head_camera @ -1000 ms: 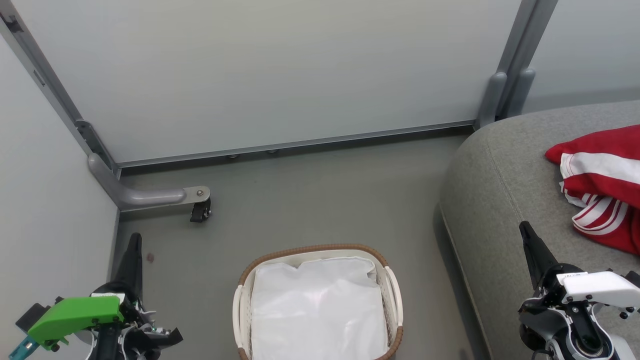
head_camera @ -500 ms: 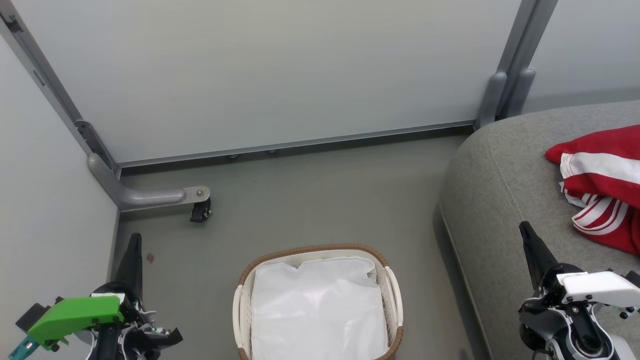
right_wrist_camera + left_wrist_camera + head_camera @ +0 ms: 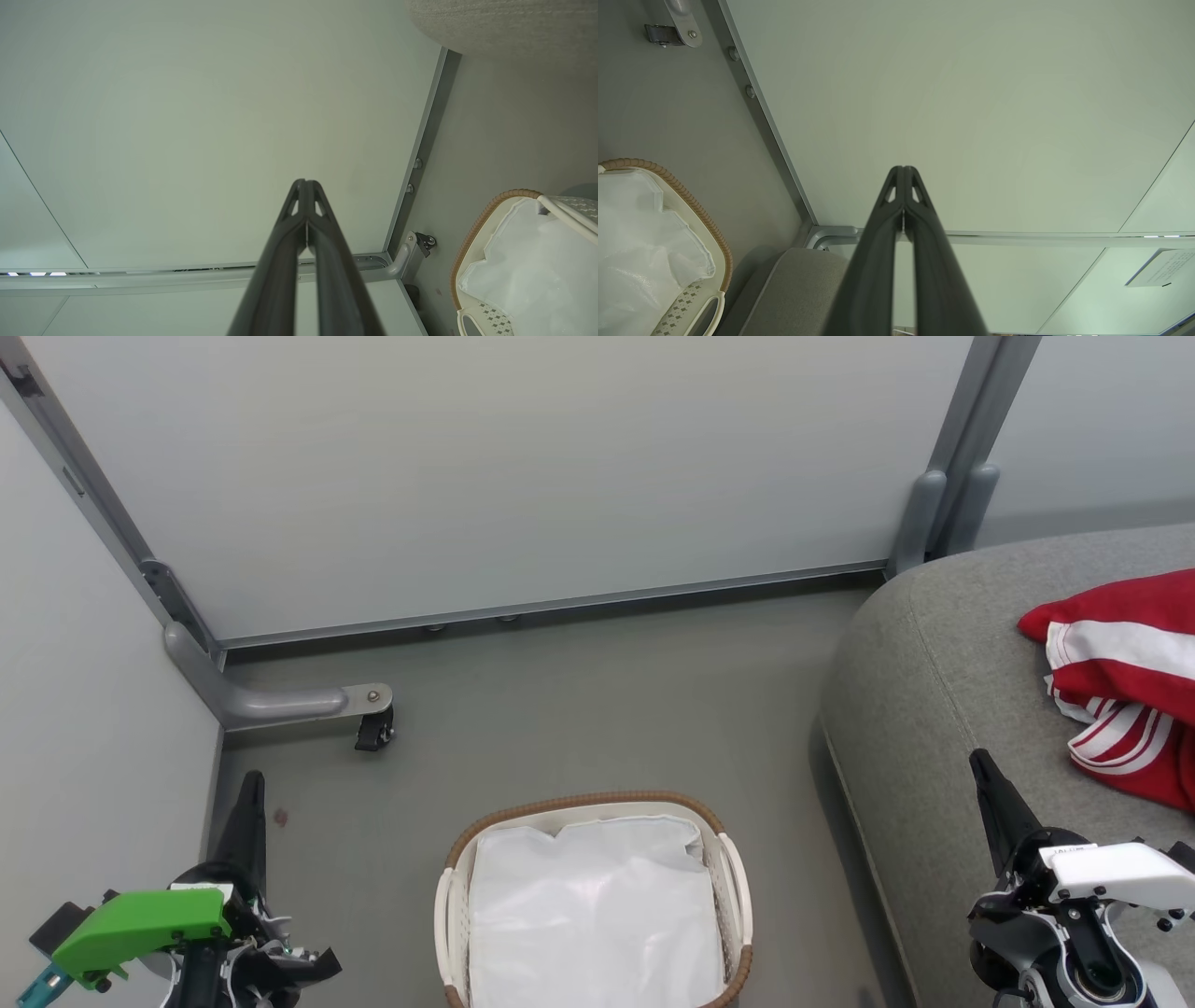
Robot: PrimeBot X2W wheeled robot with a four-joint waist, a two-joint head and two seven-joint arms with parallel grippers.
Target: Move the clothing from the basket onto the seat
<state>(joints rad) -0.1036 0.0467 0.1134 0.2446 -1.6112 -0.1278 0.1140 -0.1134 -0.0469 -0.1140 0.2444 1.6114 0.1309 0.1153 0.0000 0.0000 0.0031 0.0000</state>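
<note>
Red cloth with white stripes: the clothing (image 3: 1125,686), heaped on the seat (image 3: 934,709) at 3 o'clock in the head view and cut off by the frame's edge.

Seat: grey fabric with a rounded corner and one stitched seam, running from 2 to 5 o'clock.

Basket (image 3: 583,800): white perforated plastic with a brown woven rim, on the floor at 6 o'clock, apart from the seat. The white liner (image 3: 597,915) covers its inside.

Left gripper (image 3: 250,789): at 7 o'clock, green housing at its base, fingers pressed together tip to tip.

Right gripper (image 3: 980,765): at 4 o'clock, seen against the seat's near side, fingers likewise pressed together.

Between basket and seat: a strip of bare floor (image 3: 607,691).

Other items: grey metal foot (image 3: 271,702) with a black caster (image 3: 375,728) at 9 o'clock.

Surface and room: matt grey-green floor and pale wall panels (image 3: 513,476) in grey metal frames, with an upright post (image 3: 934,513) at 1 o'clock.
</note>
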